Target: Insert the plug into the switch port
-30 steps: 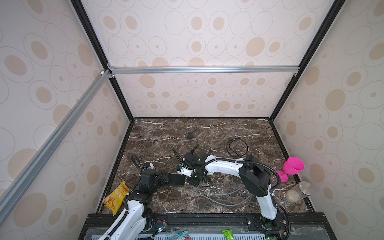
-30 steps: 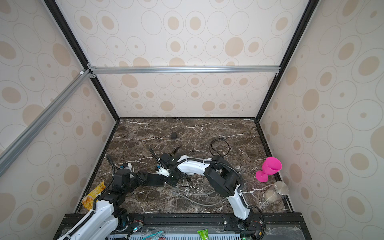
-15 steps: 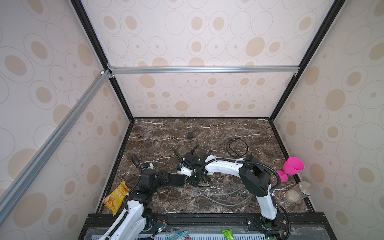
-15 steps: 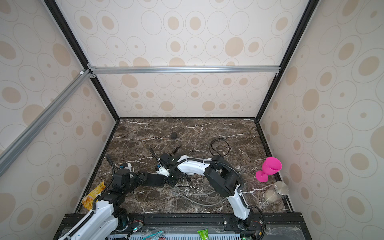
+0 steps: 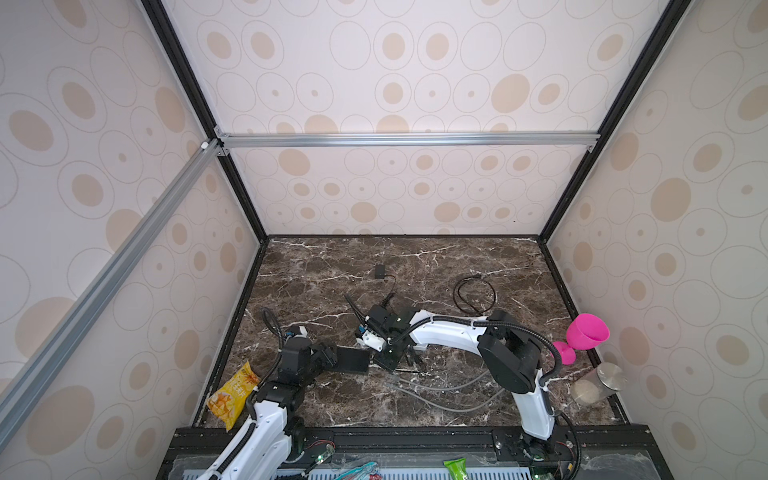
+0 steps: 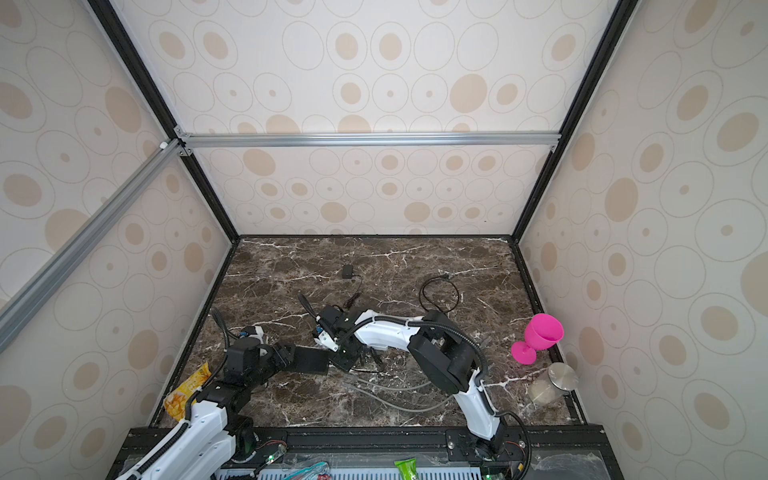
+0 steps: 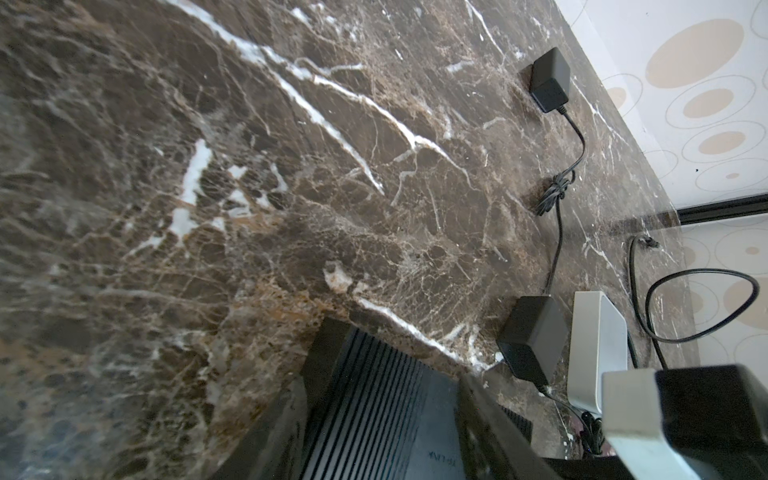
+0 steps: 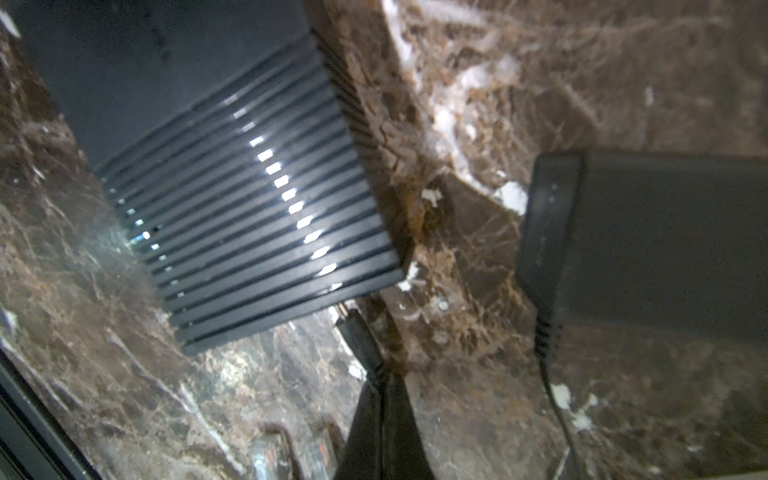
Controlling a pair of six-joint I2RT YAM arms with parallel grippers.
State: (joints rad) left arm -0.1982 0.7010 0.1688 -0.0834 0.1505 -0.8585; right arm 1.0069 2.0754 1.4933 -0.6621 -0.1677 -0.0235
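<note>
The switch (image 5: 351, 359) (image 6: 309, 359) is a flat black box with a ribbed top, lying on the marble floor. My left gripper (image 5: 332, 357) (image 7: 382, 419) holds it, with one finger on each long side. In the right wrist view the switch (image 8: 249, 199) fills the upper left. My right gripper (image 5: 372, 362) (image 8: 380, 380) is shut on the small black plug (image 8: 359, 336). The plug's metal tip sits at the switch's side face near a corner. The port itself is hidden, so I cannot tell whether the tip is inside it.
A black power adapter (image 8: 644, 241) (image 7: 532, 336) lies beside the right gripper, and a smaller one (image 5: 379, 272) lies farther back. There is a black cable loop (image 5: 473, 295), grey cables (image 5: 436, 390), a pink goblet (image 5: 586, 332), a lidded jar (image 5: 598, 384) and a yellow snack bag (image 5: 232, 390).
</note>
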